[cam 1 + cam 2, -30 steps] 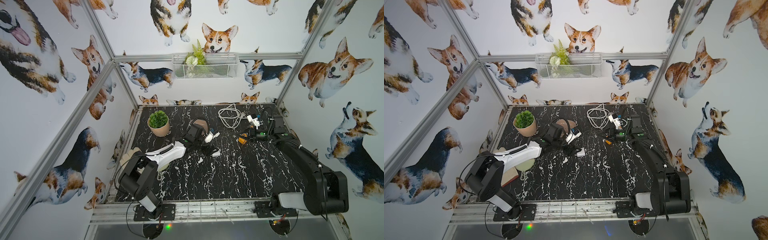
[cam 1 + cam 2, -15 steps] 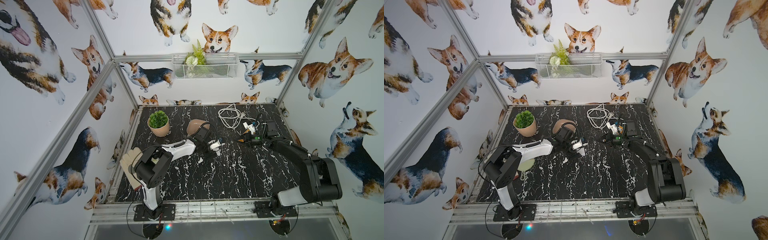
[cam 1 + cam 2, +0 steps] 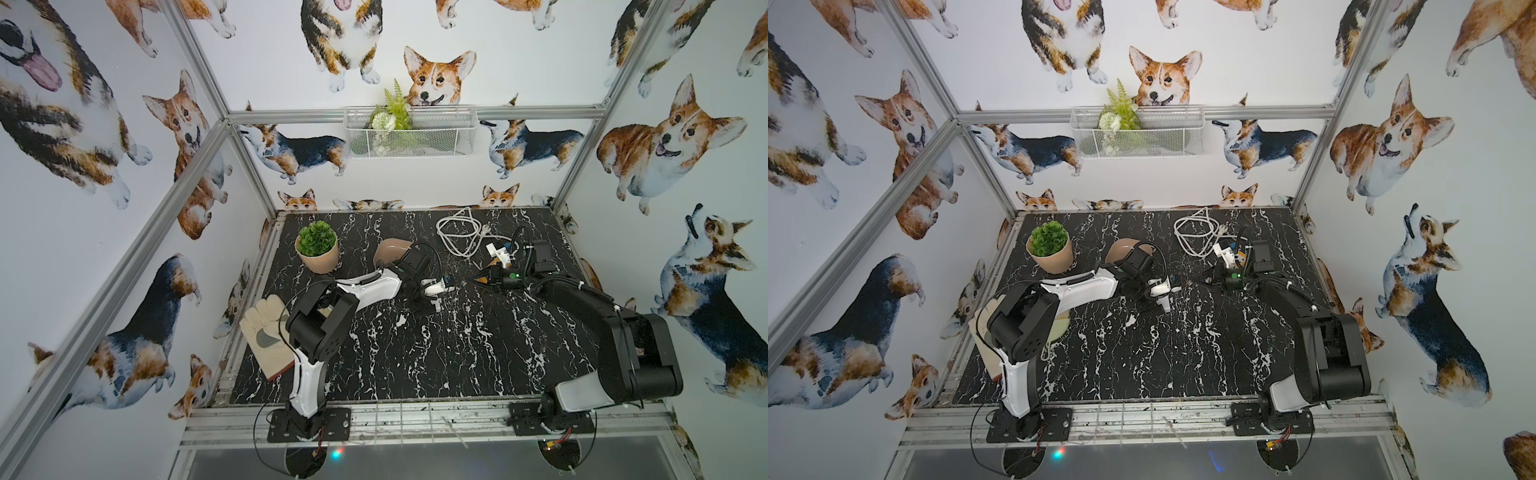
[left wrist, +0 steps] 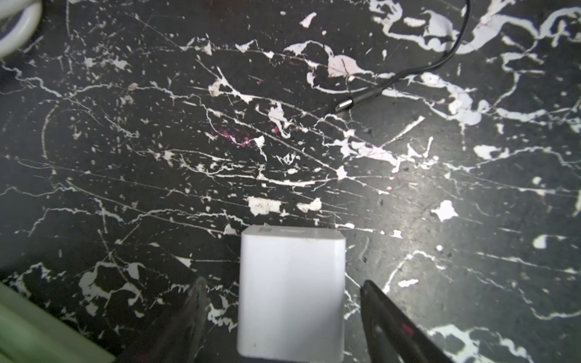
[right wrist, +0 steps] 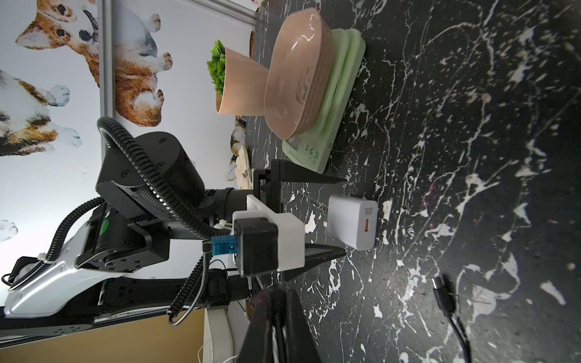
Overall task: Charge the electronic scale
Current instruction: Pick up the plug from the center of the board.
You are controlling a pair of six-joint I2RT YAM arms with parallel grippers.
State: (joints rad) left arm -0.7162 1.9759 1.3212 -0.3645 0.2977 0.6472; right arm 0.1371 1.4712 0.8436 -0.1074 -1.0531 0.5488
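- Black marbled desk (image 3: 415, 353), walled in corgi paper, carries everything.
- Toward its back the scale (image 5: 341, 94) lies flat between the pot (image 3: 318, 257) and the left tool (image 4: 283, 283), near that tool. Its tray (image 5: 298, 72) rests on top.
- It looks like light, rigid, smooth plastic, likely to skid if pushed. The tray seems only to be resting there, so I would hold the green base by its side edges and not touch the tray.
- I cannot see a charging port.
- Left tool: jaws apart, straddling the adapter (image 5: 352, 220) with a gap on each side, so nothing is gripped.
- Right tool (image 5: 276, 295): jaws together and apparently empty. The plug (image 5: 440, 286) of the black cable lies loose on the desk nearby.
- The plug looks small and stiff on a limp cable, so it is best pinched by its body.
- Count: one scale, one tray, one adapter, one black cable, one white cord coil (image 3: 457, 232), one pot, one glove (image 3: 266, 332), two arms.
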